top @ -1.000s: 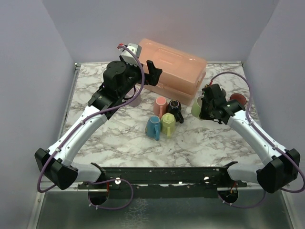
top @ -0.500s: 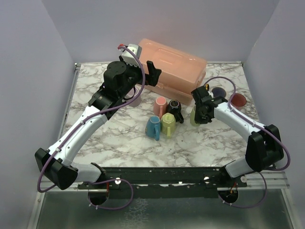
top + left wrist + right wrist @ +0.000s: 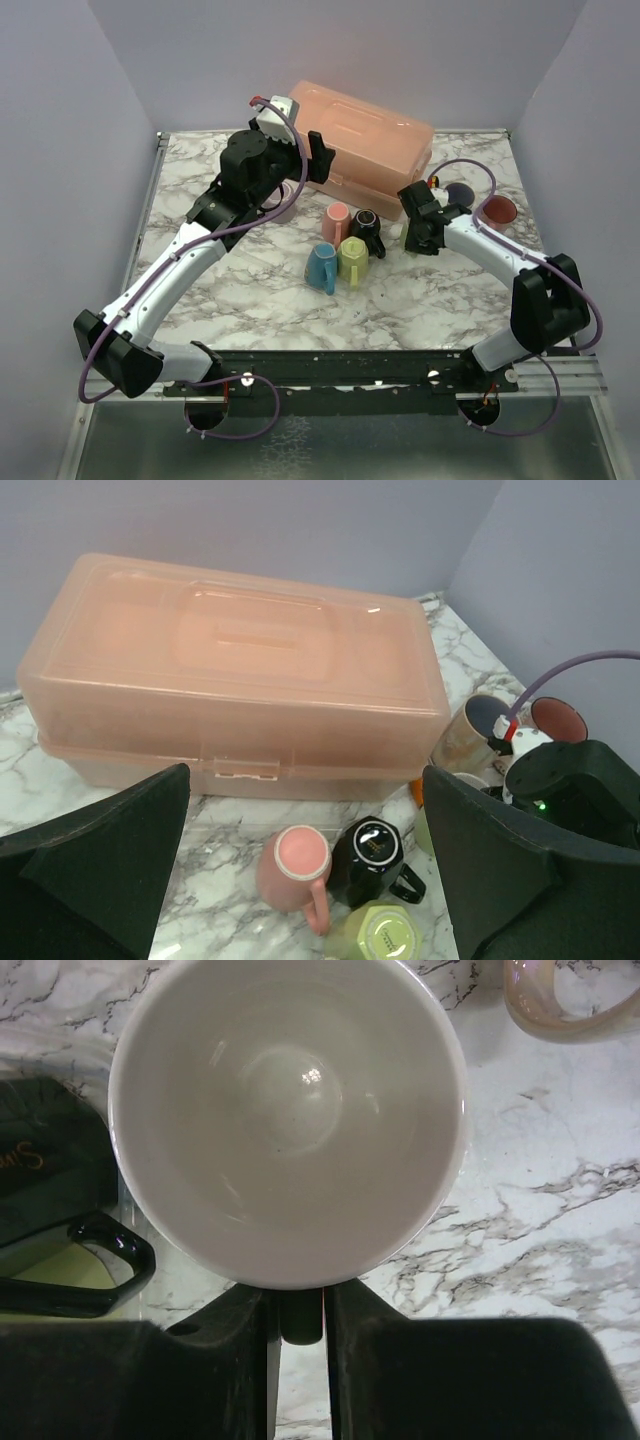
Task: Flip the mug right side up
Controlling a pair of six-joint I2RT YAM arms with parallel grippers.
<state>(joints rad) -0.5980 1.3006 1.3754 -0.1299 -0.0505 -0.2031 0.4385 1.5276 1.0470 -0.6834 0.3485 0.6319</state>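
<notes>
The mug (image 3: pixel 290 1110), green outside and white inside, stands with its mouth up right under my right wrist camera. My right gripper (image 3: pixel 300 1305) is opening around its handle. In the top view only a pale sliver of the mug (image 3: pixel 399 231) shows beside the right gripper (image 3: pixel 416 234), just right of the black mug (image 3: pixel 366 228). My left gripper (image 3: pixel 310 155) is open and empty, held high in front of the orange box (image 3: pixel 360 145); in the left wrist view its fingers (image 3: pixel 100 860) frame the mugs below.
A pink mug (image 3: pixel 338 216), the black mug, a yellow-green mug (image 3: pixel 352 258) and a blue mug (image 3: pixel 322 266) cluster mid-table, upside down or on their sides. A pearly mug (image 3: pixel 458 192) and a red mug (image 3: pixel 497 210) stand at the right. Another pale mug (image 3: pixel 283 200) sits under the left arm.
My right gripper has lowered the green mug. The left arm has barely moved.
</notes>
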